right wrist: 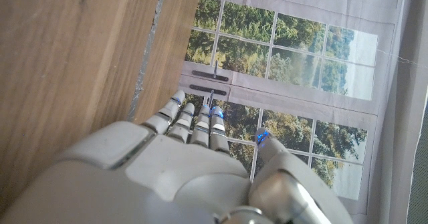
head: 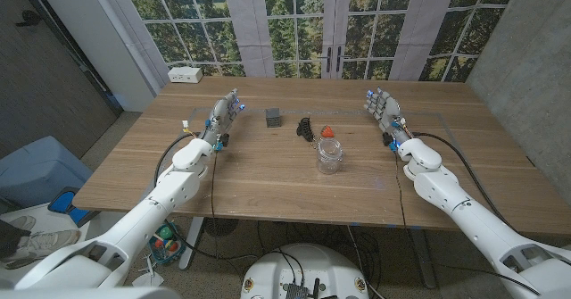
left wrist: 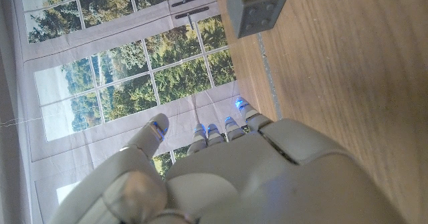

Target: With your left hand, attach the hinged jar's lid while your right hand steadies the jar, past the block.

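Both hands (head: pixel 226 111) (head: pixel 382 108) empty, jar (head: pixel 329 155) between

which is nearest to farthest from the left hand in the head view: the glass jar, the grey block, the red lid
From the left hand:
1. Grey block, just to the hand's right, toward the table's far side.
2. Red lid, past the block near the table's middle, beside a dark wire piece.
3. Glass jar, just nearer the robot than the lid; a close call with it.

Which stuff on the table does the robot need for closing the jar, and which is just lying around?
Needed: jar; its lid, lying open behind it; left robot hand; right robot hand.

Lying around: grey block; white box at the far corner.
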### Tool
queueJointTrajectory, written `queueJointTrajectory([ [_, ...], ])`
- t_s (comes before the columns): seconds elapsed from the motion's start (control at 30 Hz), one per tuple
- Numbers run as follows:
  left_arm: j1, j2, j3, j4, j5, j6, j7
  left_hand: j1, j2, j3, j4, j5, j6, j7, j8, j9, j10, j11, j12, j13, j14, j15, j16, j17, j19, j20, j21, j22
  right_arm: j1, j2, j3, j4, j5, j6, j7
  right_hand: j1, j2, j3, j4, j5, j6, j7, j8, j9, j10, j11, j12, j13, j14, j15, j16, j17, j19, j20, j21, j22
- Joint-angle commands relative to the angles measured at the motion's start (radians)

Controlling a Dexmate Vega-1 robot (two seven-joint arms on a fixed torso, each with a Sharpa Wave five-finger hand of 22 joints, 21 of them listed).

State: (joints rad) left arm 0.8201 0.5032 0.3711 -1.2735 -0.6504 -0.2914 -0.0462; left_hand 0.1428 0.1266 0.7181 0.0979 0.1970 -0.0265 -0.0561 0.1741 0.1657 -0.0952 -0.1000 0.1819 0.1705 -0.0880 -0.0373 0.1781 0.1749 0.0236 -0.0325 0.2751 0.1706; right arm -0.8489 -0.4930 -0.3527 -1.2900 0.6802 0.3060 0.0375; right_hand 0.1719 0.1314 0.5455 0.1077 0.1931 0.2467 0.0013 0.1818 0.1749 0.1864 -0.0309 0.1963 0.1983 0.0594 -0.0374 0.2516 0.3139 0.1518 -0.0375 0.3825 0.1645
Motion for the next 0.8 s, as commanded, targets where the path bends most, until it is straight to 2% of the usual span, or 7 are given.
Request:
queueJointTrajectory([
  [0.03,0.002,-0.001,-0.007,0.0,-0.006,-0.004,0.011,0.009,0.065,0.007,0.001,0.006,0.0,-0.007,0.004,0.002,0.002,-0.005,0.006,0.002,-0.008,-0.071,0.006,0.001,0.006,-0.073,0.002,0.002,-0.005,0.034,0.012,0.037,0.045,0.016,0.016,0.007,0.062,0.009,0.0,0.007,0.009,-0.003,0.008,0.003,0.01,-0.007,0.005,0.001,0.008,-0.071,0.006,0.005,0.008,-0.112,0.003,0.002],
  [0.3,0.001,0.003,-0.011,0.008,-0.008,-0.01,0.002,0.009,0.064,0.006,0.0,0.006,0.0,-0.006,0.004,0.002,0.002,-0.005,0.005,0.002,-0.008,-0.07,0.005,0.0,0.007,-0.073,-0.001,0.002,-0.001,0.037,0.002,0.04,0.019,0.022,-0.004,0.01,0.057,0.009,-0.004,0.006,0.011,-0.001,0.008,0.003,0.011,-0.003,0.005,0.001,0.012,-0.064,0.007,0.004,0.011,-0.108,0.0,0.002],
  [0.43,-0.01,0.003,-0.006,0.023,-0.002,-0.015,-0.009,0.009,0.062,0.006,-0.002,0.006,0.002,-0.007,0.005,0.002,0.003,-0.004,0.006,0.002,-0.008,-0.07,0.005,-0.001,0.009,-0.073,-0.002,0.002,-0.009,0.04,-0.009,0.028,-0.036,0.056,-0.055,0.029,0.053,0.016,-0.026,0.003,0.031,-0.005,0.014,0.003,0.032,-0.002,0.012,0.001,0.029,-0.056,0.011,-0.003,0.024,-0.091,-0.004,0.003],
  [0.63,-0.02,-0.004,-0.002,0.039,-0.001,-0.02,-0.018,0.011,0.061,0.005,-0.006,0.006,0.006,-0.008,0.006,0.002,0.008,-0.003,0.007,0.002,-0.007,-0.071,0.004,-0.002,0.012,-0.072,-0.004,0.002,-0.032,0.044,-0.01,0.008,-0.093,0.097,-0.126,0.048,0.054,0.025,-0.044,0.0,0.039,-0.004,0.015,0.003,0.045,0.003,0.015,0.0,0.041,-0.054,0.014,-0.008,0.035,-0.088,-0.007,0.003],
  [0.7,-0.022,-0.004,0.002,0.04,0.007,-0.022,-0.015,0.011,0.061,0.004,-0.007,0.006,0.007,-0.008,0.006,0.002,0.008,-0.003,0.007,0.002,-0.007,-0.071,0.004,-0.002,0.014,-0.071,-0.004,0.002,-0.039,0.048,-0.01,0.007,-0.12,0.12,-0.155,0.059,0.053,0.03,-0.056,-0.003,0.044,-0.002,0.016,0.003,0.052,0.008,0.017,0.0,0.046,-0.05,0.014,-0.012,0.042,-0.083,-0.008,0.003],
  [0.8,-0.021,-0.003,0.005,0.033,0.011,-0.018,-0.011,0.012,0.06,0.004,-0.008,0.006,0.009,-0.008,0.007,0.002,0.009,-0.003,0.008,0.002,-0.005,-0.071,0.004,-0.002,0.016,-0.07,-0.005,0.002,-0.051,0.05,-0.013,0.003,-0.17,0.152,-0.202,0.09,0.044,0.038,-0.094,-0.01,0.063,0.014,0.019,0.004,0.072,0.024,0.02,0.0,0.069,-0.03,0.019,-0.021,0.062,-0.063,-0.011,0.004],
])
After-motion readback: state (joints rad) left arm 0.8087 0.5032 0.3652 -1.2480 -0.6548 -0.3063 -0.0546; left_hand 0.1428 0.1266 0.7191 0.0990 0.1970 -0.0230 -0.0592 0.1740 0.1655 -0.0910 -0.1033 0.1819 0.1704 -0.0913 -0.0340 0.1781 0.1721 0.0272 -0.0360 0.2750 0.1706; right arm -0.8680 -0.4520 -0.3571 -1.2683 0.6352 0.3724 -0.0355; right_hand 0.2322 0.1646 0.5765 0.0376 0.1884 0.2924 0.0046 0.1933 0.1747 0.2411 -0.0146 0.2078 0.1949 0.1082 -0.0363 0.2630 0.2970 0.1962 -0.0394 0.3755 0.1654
